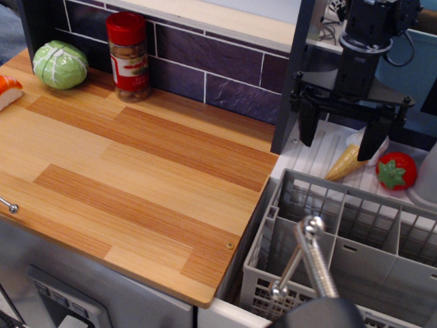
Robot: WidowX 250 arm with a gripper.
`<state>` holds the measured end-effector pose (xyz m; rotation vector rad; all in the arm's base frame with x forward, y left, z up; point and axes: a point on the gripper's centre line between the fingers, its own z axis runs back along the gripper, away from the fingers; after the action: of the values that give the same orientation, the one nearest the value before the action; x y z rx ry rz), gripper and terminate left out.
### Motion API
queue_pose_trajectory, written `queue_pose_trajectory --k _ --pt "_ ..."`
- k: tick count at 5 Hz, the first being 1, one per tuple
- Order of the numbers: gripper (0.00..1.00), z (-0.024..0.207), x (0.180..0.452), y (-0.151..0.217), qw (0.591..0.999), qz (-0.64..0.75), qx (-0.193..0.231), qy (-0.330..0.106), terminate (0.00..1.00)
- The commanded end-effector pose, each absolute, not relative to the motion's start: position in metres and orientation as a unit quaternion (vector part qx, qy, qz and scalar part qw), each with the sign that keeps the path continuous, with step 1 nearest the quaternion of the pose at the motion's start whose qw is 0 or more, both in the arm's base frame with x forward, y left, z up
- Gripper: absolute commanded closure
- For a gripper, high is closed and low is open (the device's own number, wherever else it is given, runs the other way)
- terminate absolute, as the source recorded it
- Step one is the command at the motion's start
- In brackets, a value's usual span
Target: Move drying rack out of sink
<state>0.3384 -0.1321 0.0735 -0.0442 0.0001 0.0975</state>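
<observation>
The grey drying rack [369,263], with lattice sides and solid inner dividers, sits in the sink at the lower right. Only a strip of the sink's pale rim [224,316] shows at the rack's front left corner. My black gripper [341,140] hangs above the ribbed white surface behind the rack's far edge. Its two fingers [307,126] are spread apart, open and empty. It does not touch the rack.
The wooden countertop [130,164] lies left of the sink, with a red-lidded spice jar [128,55], a green cabbage [60,65] and a sushi piece [8,90]. A yellow cone [345,162] and a red strawberry [396,171] lie behind the rack. A metal faucet [313,256] rises over its front.
</observation>
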Motion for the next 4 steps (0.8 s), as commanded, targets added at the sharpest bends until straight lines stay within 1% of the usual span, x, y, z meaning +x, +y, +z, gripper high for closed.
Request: queue_pose_trajectory --k 1,2,3,4 --pt "0.00 0.073 0.338 -0.132 0.999 0.049 -0.022 0.000 0.00" --pt "0.00 0.069 0.323 -0.137 0.998 0.050 -0.043 0.009 0.00" --pt "0.00 0.059 0.311 -0.145 0.997 0.052 -0.053 0.015 0.00" --pt "0.00 0.045 0.308 -0.150 0.997 0.060 -0.049 0.017 0.00"
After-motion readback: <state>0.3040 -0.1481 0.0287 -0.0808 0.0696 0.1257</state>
